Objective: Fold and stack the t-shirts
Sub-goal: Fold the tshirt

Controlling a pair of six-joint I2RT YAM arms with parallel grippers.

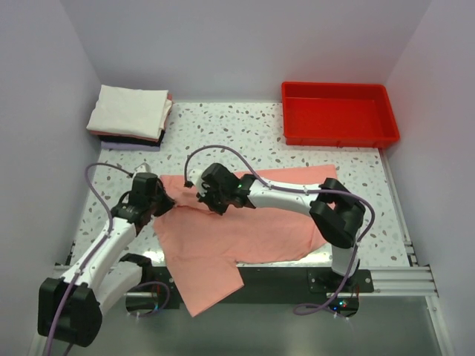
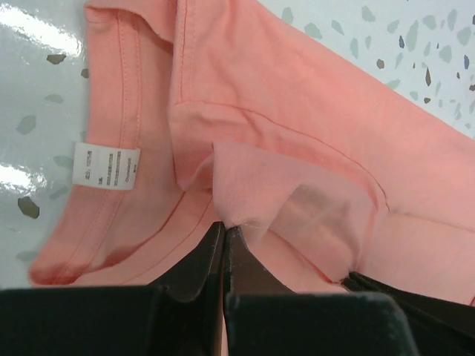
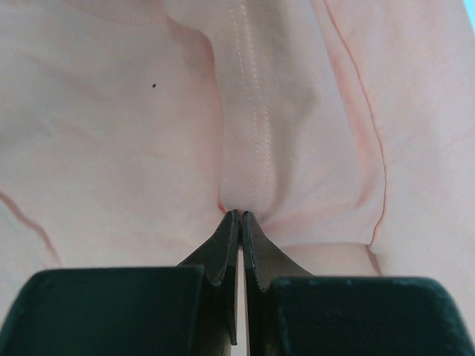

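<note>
The soft salmon-pink cotton t-shirt is lying spread on the near side of the red plastic tray. Both claws are clenching its cloth, the left gripper beside the collar, the right gripper on a seam, likely to carry a fold together.

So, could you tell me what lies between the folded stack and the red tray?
Nothing: in the top view, only bare speckled table runs between the folded stack and the red tray.
</note>
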